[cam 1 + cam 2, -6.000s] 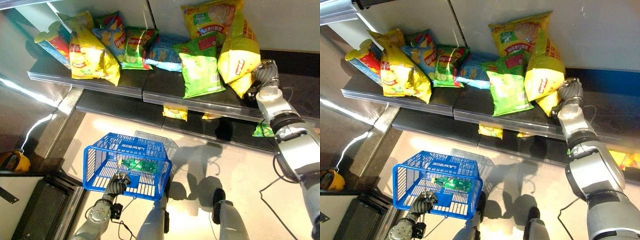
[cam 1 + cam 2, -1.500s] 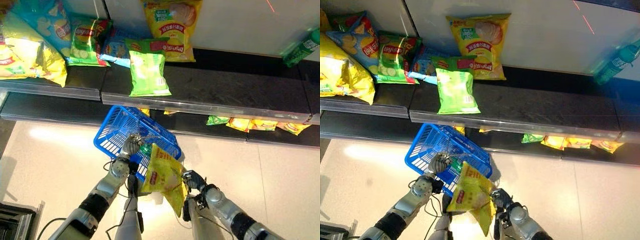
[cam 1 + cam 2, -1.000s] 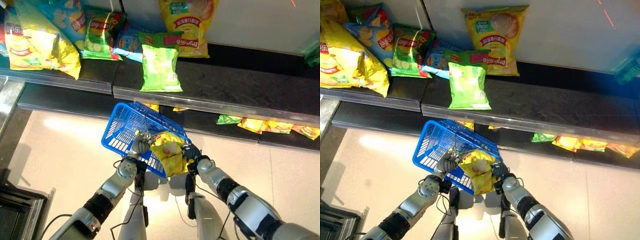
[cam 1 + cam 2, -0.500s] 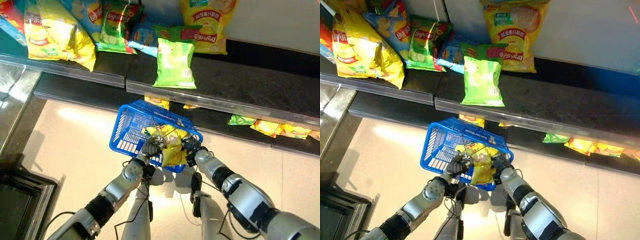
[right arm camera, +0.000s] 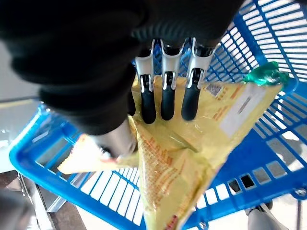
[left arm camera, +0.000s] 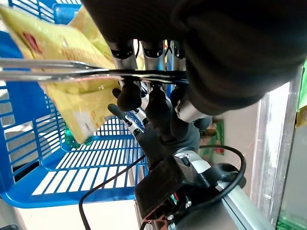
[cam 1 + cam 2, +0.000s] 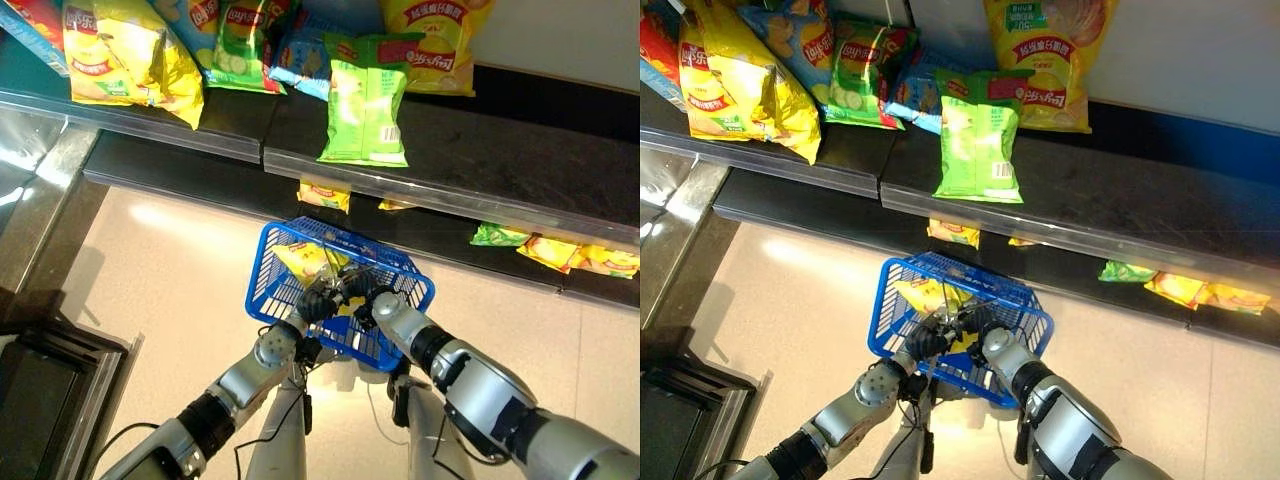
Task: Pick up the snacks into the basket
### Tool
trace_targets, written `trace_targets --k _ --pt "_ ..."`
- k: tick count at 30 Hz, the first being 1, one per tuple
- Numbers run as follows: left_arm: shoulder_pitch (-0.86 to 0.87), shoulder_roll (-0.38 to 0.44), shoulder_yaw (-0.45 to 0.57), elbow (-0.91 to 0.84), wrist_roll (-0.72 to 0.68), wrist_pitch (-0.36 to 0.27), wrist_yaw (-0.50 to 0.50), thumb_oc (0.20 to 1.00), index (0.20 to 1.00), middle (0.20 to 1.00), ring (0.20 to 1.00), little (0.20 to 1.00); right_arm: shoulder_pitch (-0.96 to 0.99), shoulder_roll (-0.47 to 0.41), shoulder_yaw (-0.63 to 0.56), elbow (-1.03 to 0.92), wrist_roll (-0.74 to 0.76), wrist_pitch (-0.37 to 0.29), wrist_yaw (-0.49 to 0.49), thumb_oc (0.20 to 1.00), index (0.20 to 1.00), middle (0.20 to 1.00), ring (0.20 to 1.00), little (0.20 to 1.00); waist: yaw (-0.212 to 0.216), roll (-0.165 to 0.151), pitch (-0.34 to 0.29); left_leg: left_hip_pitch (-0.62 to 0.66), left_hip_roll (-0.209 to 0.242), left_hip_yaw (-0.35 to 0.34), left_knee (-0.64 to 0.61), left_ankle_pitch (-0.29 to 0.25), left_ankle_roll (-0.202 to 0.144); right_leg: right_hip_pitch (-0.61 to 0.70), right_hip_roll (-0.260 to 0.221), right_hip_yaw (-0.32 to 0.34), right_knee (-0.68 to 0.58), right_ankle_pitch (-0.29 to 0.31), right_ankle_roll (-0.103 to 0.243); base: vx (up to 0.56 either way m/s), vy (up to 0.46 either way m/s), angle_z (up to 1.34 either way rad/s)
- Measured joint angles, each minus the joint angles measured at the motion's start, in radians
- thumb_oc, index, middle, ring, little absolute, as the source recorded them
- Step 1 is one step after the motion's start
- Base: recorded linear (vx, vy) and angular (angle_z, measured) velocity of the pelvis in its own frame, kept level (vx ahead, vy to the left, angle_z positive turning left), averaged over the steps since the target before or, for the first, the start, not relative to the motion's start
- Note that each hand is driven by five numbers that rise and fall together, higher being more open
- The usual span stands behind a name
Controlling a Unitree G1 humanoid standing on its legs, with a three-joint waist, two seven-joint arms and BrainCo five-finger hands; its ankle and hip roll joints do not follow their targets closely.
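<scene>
The blue wire basket (image 7: 273, 262) hangs below the shelves, and my left hand (image 7: 316, 304) is curled round its metal handle (image 6: 57, 73). A yellow snack bag (image 7: 303, 261) lies inside the basket, showing large in the right wrist view (image 5: 168, 158). My right hand (image 7: 367, 299) reaches into the basket from the near side. Its fingers (image 5: 163, 98) rest on the bag and are opening to release it. A green packet (image 5: 263, 76) lies under the yellow bag on the basket floor.
The upper dark shelf (image 7: 520, 170) carries a green snack bag (image 7: 365, 100), a yellow bag (image 7: 435, 45) behind it and several more bags (image 7: 120, 55) to the left. Small packets (image 7: 560, 255) sit on the lower shelf. Pale floor (image 7: 160, 270) spreads to the left.
The yellow bag has gone down deeper into the basket with my right hand following it. The view has shifted, so the shelves sit higher in the picture.
</scene>
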Motion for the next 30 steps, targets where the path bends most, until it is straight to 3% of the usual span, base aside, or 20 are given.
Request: trace_targets --k 11,19,24,27,30 --pt "-0.004 0.001 0.004 0.001 0.002 0.0 0.002 0.2 0.2 0.2 0.2 0.2 0.014 -0.021 0.0 -0.03 -0.03 -0.003 -0.001 1.0 1.0 1.0 1.0 1.0 -0.006 0.0 0.0 0.003 0.0 0.001 0.008 0.0 0.0 0.002 -0.001 0.002 0.007 0.0 0.0 0.0 0.0 0.0" --pt "0.023 0.007 0.049 0.019 0.005 0.002 0.006 0.2 0.2 0.2 0.2 0.2 0.246 -0.157 -0.015 -0.405 -0.042 -0.04 -0.011 1.0 1.0 1.0 1.0 1.0 -0.029 -0.004 -0.001 0.042 -0.003 0.0 0.01 0.0 0.002 0.049 -0.001 -0.002 0.001 0.0 0.001 0.0 0.0 0.0" --pt "0.056 -0.003 0.076 0.055 0.066 0.002 0.0 0.2 0.2 0.2 0.2 0.2 0.359 -0.203 -0.061 -0.483 -0.051 -0.07 0.004 1.0 1.0 1.0 1.0 1.0 -0.045 -0.011 -0.004 0.082 0.006 -0.002 0.011 -0.012 -0.001 0.097 0.007 -0.005 -0.016 -0.004 0.006 0.02 -0.001 0.0" --pt "0.113 -0.008 0.133 0.114 0.093 0.002 -0.01 0.2 0.2 0.2 0.2 0.2 0.503 -0.269 -0.11 -0.604 -0.078 -0.081 0.052 1.0 1.0 1.0 1.0 1.0 -0.062 -0.028 -0.009 0.125 0.019 0.007 0.013 -0.024 -0.001 0.146 0.014 -0.005 -0.036 -0.004 0.006 0.04 0.007 -0.07" --pt "0.165 0.021 0.18 0.166 0.124 0.002 -0.014 0.2 0.2 0.2 0.2 0.2 0.609 -0.31 -0.147 -0.622 -0.08 -0.084 0.082 1.0 1.0 1.0 1.0 1.0 -0.089 -0.079 -0.051 0.151 0.026 0.016 0.013 -0.038 -0.005 0.169 0.024 0.008 -0.054 -0.004 0.005 0.07 0.026 -0.13"
